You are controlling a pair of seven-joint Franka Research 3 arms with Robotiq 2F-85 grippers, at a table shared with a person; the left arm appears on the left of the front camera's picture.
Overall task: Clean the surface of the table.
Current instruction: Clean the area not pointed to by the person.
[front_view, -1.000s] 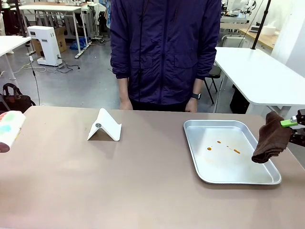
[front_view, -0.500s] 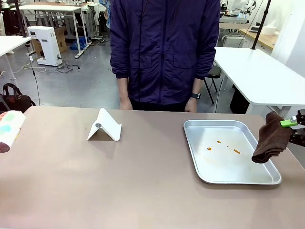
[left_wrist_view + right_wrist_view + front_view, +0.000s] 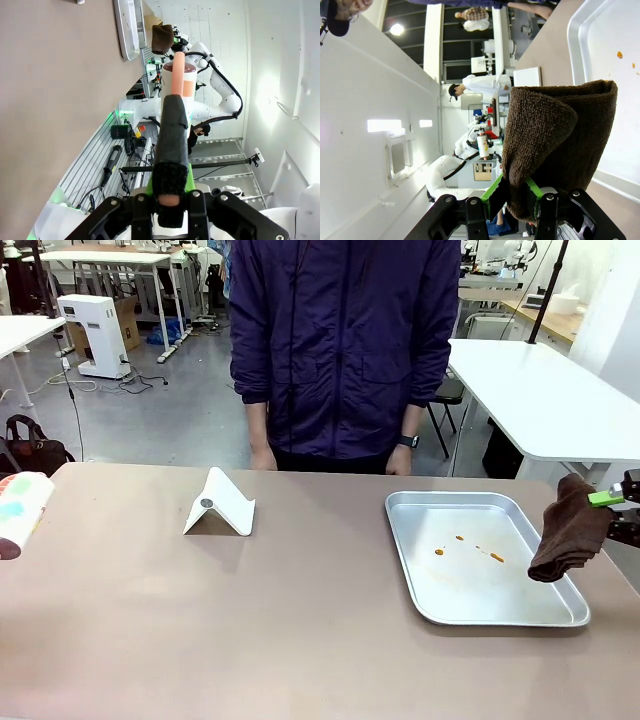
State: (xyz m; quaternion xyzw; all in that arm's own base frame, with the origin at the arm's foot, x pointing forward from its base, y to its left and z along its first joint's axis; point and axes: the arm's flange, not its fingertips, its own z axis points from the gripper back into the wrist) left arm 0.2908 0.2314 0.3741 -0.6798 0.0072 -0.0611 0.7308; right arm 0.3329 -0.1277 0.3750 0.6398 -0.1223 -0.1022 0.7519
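Table (image 3: 300,620), tan, spans the lower frame. At right edge, right gripper (image 3: 610,498) pinches a brown cloth (image 3: 570,530) over the metal tray (image 3: 500,618); left gripper (image 3: 171,107) clasps a white container (image 3: 20,508) at left edge.

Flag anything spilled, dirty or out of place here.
Orange-brown spots lie spilled in the metal tray, near its middle. The right tool holds a brown cloth by the tray's right edge. The table itself looks unstained.
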